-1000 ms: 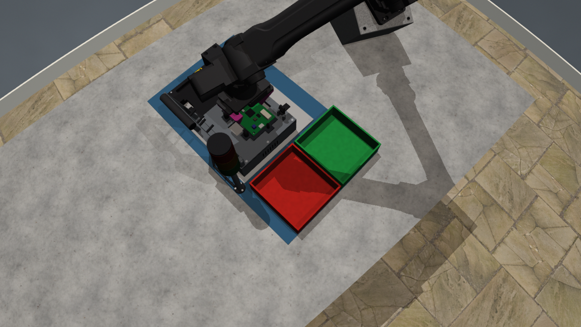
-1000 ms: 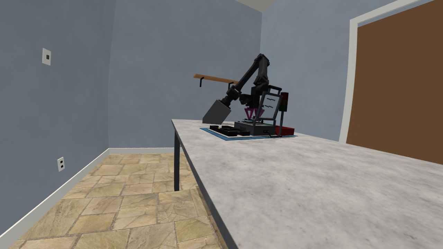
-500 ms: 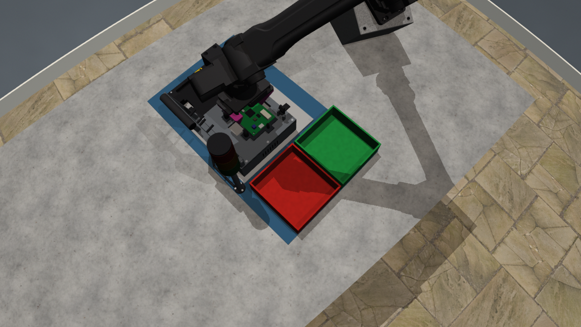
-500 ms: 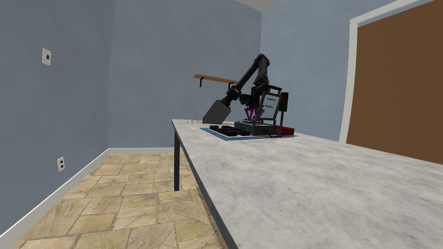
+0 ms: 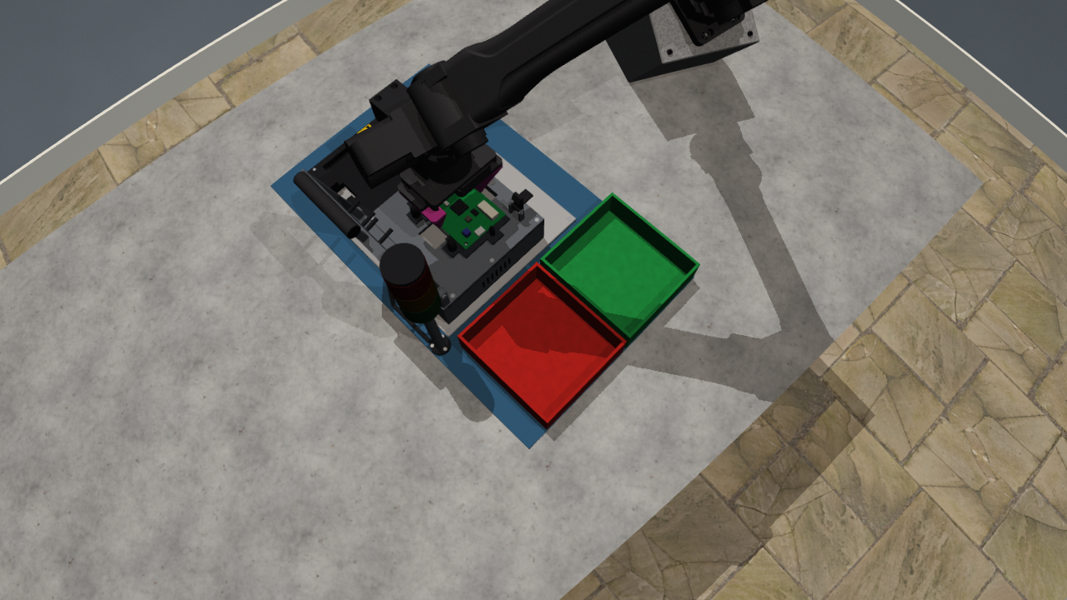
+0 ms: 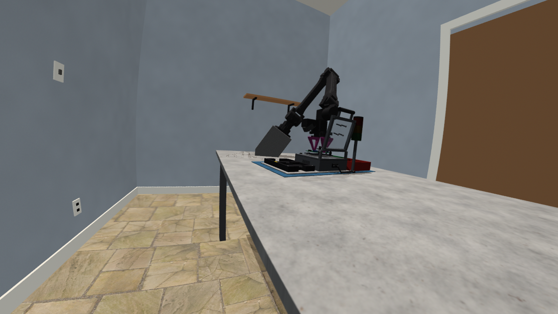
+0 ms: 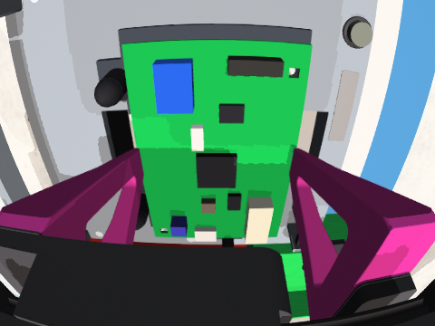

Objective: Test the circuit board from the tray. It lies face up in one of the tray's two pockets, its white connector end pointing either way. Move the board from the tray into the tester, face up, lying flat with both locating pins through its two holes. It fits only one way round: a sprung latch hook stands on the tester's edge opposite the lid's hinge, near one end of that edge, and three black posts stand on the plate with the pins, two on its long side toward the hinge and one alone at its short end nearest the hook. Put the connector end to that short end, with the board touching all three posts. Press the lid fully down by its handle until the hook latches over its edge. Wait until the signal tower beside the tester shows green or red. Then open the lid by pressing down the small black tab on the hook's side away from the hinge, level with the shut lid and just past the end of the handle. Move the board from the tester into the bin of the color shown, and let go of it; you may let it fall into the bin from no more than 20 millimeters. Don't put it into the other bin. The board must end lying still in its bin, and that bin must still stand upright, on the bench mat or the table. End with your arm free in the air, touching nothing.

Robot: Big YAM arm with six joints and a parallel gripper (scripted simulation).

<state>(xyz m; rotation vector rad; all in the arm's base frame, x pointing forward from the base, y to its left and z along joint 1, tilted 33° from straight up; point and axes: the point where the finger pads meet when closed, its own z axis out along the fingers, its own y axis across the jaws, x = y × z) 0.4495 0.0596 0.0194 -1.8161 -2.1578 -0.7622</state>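
The circuit board (image 5: 472,221) (image 7: 169,172) is face up over the tester's pin plate, its cream connector (image 7: 259,224) at the end near the latch hook (image 5: 519,202). Pale spots show in its two holes; I cannot tell whether it sits fully down. My gripper (image 5: 461,198) (image 7: 217,159) (image 6: 318,148) is shut on the board, its magenta fingertips against both long edges. Black posts (image 7: 109,91) stand beside the hinge-side edge. The tester (image 5: 477,272) (image 6: 331,163) has its lid (image 6: 340,132) (image 5: 328,205) standing open, handle (image 6: 346,110) up. The signal tower (image 5: 406,268) (image 6: 357,128) shows no bright lamp.
The green bin (image 5: 620,261) and red bin (image 5: 548,357) stand side by side past the tester's short end, both empty. The black tray (image 6: 290,165) lies at the tester's other end on the blue bench mat (image 5: 529,438). The raised lid and tower stand close to the arm.
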